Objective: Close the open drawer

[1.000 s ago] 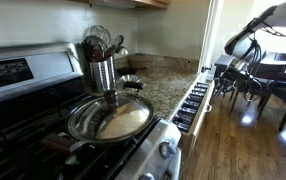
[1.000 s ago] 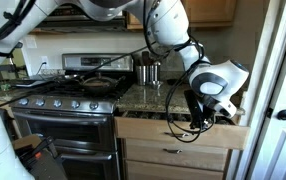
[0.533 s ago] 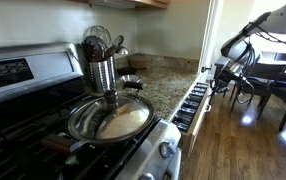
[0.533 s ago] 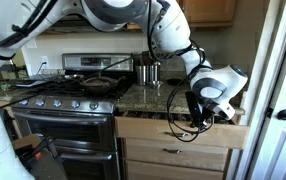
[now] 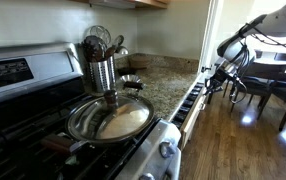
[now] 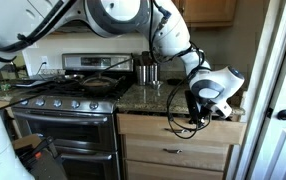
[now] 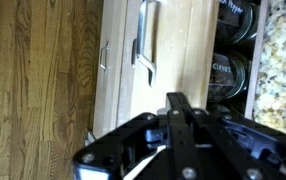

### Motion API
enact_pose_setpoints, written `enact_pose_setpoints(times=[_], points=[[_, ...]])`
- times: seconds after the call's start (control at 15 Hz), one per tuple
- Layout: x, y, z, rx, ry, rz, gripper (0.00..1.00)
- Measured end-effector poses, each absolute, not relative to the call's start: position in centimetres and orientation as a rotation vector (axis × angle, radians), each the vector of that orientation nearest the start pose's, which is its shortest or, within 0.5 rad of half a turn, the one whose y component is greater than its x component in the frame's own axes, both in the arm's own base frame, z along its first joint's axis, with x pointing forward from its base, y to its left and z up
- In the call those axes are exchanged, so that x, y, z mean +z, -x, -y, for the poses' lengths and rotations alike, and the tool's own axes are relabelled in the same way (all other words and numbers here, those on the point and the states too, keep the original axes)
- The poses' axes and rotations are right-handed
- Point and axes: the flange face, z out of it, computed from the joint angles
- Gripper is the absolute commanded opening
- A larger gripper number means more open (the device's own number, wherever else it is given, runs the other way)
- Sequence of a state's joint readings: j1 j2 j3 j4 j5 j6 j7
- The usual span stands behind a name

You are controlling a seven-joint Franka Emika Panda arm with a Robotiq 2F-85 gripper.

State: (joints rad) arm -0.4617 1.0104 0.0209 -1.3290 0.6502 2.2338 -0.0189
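The speckled granite surface (image 5: 169, 88) carries a ribbed metal canister (image 5: 103, 72) that stands upright near the back and is stuffed with utensils. A small silver dish (image 5: 131, 81) sits just beside the canister.

Home kitchen (gas stove (image 6: 63, 100), granite counter (image 5: 161, 86))

- The gripper (image 6: 205, 110) hangs at the right end of the drawer (image 6: 143, 128), close against its light-wood front; its jaws are too dark to read;
- a pan (image 6: 96, 85) sits on the stove (image 6: 53, 102) at left;
- a metal utensil holder (image 6: 146, 72) stands far back on the granite counter (image 6: 145, 96).
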Motion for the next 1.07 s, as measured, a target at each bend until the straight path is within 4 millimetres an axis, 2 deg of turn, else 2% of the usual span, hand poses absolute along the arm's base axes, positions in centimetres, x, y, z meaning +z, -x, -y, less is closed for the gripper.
enact_pose_setpoints(times=[0.4, 0.73, 0.8, 0.93, 1.07], points=[[10.9, -68.1, 28.6, -0.053, 2.349, -1.078, 0.04], [10.7, -68.8, 28.1, -0.075, 2.330, -1.054, 0.04], [10.7, -68.8, 28.1, -0.078, 2.332, -1.048, 0.29], [11.1, -68.8, 28.3, -0.088, 2.343, -1.034, 0.32], [12.8, -68.4, 28.9, -0.109, 2.365, -1.008, 0.45]])
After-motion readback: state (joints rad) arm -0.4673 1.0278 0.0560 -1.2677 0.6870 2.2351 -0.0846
